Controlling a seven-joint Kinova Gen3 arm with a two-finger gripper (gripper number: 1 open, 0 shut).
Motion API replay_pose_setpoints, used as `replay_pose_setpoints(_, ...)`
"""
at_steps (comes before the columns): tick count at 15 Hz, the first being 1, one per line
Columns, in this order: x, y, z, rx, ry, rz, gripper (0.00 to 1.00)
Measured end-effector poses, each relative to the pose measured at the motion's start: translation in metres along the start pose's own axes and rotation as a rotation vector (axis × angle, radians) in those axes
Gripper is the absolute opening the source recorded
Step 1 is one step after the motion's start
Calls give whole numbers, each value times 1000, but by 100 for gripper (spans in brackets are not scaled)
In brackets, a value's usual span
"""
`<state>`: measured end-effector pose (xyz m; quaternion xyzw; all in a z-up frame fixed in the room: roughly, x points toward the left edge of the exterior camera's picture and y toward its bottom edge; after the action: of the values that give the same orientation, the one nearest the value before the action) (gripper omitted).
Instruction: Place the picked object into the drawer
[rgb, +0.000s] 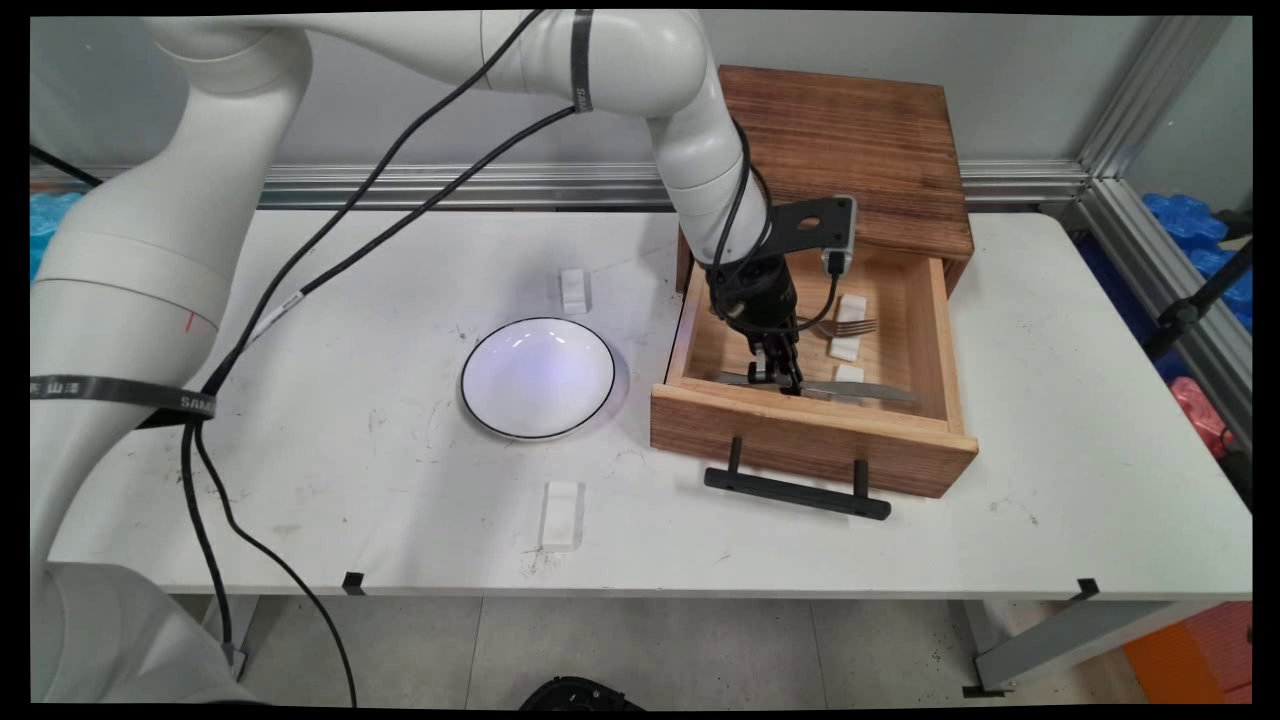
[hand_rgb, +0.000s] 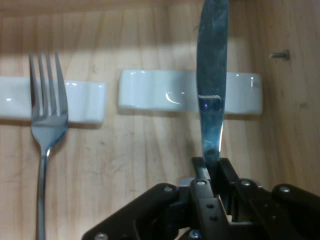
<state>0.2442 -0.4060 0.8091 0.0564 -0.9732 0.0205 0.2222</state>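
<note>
My gripper (rgb: 781, 379) (hand_rgb: 211, 167) reaches down into the open wooden drawer (rgb: 812, 441), near its front wall. It is shut on a silver knife (rgb: 858, 391) (hand_rgb: 212, 75), pinching it at the base of the blade. The blade runs away from the fingers and crosses a white cutlery rest (hand_rgb: 150, 91). A fork (rgb: 846, 326) (hand_rgb: 47, 117) lies beside the knife, farther back in the drawer, its tines over another white rest (hand_rgb: 86, 101). Small white rests (rgb: 846, 348) sit on the drawer floor under the two.
A white bowl with a dark rim (rgb: 537, 377) stands on the table left of the drawer. One white rest (rgb: 573, 290) lies behind it and another (rgb: 560, 514) in front of it. The drawer's black handle (rgb: 797, 493) juts toward the table's near edge.
</note>
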Motion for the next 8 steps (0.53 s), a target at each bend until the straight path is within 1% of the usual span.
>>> replay_pose_setpoints(6, -1, -2, 5, 5, 0, 11, 0)
replay_pose_setpoints(7, -1, -2, 6, 6, 1, 12, 100)
replay_pose_setpoints(8, -1, -2, 6, 7, 1, 13, 100)
